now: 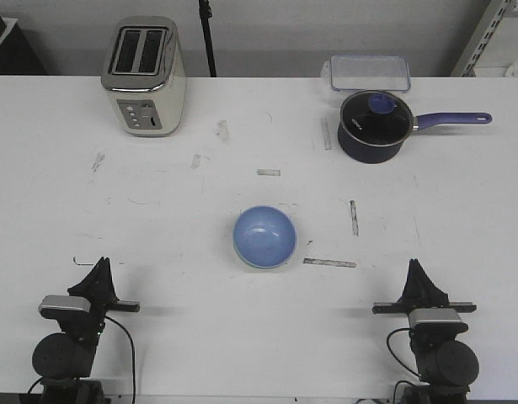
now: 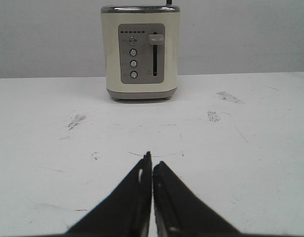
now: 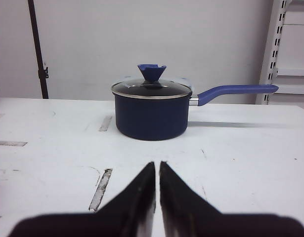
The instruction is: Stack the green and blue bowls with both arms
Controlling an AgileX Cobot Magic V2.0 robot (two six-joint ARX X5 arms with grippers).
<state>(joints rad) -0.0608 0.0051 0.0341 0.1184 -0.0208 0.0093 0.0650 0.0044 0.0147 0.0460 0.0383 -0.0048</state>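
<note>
So the blue bowl (image 1: 264, 236) sits upright, glossy and light periwinkle, and there's no green edge peeking along its lower rim, though I can't tell for sure whether the green bowl is nested under it. Using the bowl as the landmark: it's out in the middle of the white surface (image 1: 174, 219), with both arms parked well back from it toward the near edge, left gripper (image 1: 101, 265) off to its left and right gripper (image 1: 414, 268) off to its right, both low and pointing forward. The left fingers (image 2: 140, 197) are pinched together with just a hairline slit and nothing in them; same deal with the right fingers (image 3: 139, 197). Past the bowl to the far left stands a cream toaster (image 1: 145, 76), far right a dark blue saucepan (image 1: 373, 126) with a glass lid, and behind that a clear plastic container (image 1: 369, 73). The surface is scuffed, with bits of tape (image 1: 329, 263) just right of the bowl.
</note>
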